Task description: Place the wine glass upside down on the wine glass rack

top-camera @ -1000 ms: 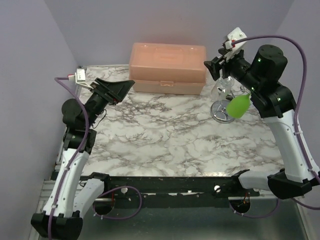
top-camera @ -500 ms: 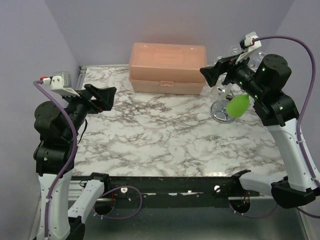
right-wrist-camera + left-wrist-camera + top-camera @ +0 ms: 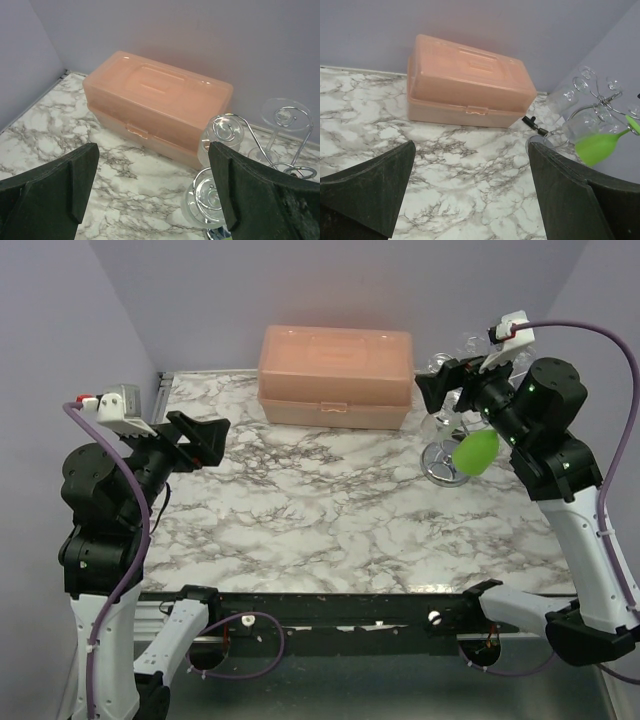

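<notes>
Left gripper [image 3: 208,438]: raised over left side of marble table [image 3: 330,510], jaws wide apart, holding nothing; peach plastic box [image 3: 335,375]: closed, rear centre; wine glass rack [image 3: 440,462]: right rear, just beside box; clear wine glasses [image 3: 224,131] and green wine glass [image 3: 476,452] hang on it bowl-down; right gripper [image 3: 440,388]: raised by rack, jaws wide apart, empty.

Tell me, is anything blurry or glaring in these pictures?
Top view: even, soft light, sharp marble tabletop. Left wrist view: the lime-green glass looks slightly smeared, dark fingers soft. Right wrist view: clear upside-down glasses on the silver wire rack catch small highlights.
</notes>
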`<control>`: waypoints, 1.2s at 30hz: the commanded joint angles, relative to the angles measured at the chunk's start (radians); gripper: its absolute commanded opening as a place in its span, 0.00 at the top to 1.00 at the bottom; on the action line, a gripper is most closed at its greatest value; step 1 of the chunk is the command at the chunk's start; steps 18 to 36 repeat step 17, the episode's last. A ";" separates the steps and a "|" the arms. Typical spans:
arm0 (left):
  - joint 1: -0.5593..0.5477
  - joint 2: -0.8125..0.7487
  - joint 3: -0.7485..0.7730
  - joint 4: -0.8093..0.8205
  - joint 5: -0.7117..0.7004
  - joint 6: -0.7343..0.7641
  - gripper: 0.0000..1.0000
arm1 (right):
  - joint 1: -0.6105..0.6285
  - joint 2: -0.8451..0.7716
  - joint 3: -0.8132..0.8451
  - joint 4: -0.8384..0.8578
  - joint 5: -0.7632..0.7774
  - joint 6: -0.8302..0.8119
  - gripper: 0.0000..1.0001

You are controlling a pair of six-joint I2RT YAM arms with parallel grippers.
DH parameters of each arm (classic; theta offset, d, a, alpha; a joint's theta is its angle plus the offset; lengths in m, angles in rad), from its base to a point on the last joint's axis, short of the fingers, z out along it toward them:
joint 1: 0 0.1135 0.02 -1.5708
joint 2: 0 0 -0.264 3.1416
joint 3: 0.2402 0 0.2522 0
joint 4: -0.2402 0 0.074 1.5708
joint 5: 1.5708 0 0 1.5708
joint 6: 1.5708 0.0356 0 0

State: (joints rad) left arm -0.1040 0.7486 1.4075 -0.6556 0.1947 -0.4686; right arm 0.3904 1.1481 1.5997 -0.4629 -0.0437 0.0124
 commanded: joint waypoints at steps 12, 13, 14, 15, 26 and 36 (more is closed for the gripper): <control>0.006 -0.011 -0.017 -0.022 0.039 -0.049 0.01 | -0.004 -0.074 -0.071 0.050 0.036 -0.086 0.00; 0.007 -0.012 -0.018 -0.023 0.037 -0.048 0.02 | -0.005 -0.074 -0.075 0.053 0.039 -0.086 0.00; 0.007 -0.015 -0.020 -0.024 0.037 -0.048 0.02 | -0.004 -0.077 -0.080 0.056 0.040 -0.086 0.00; 0.007 -0.015 -0.021 -0.024 0.036 -0.047 0.02 | -0.004 -0.077 -0.083 0.057 0.040 -0.086 0.00; 0.007 -0.020 -0.026 -0.026 0.035 -0.045 0.02 | -0.004 -0.079 -0.088 0.064 0.032 -0.089 0.00; 0.007 -0.020 -0.026 -0.026 0.035 -0.045 0.02 | -0.004 -0.079 -0.088 0.064 0.032 -0.089 0.00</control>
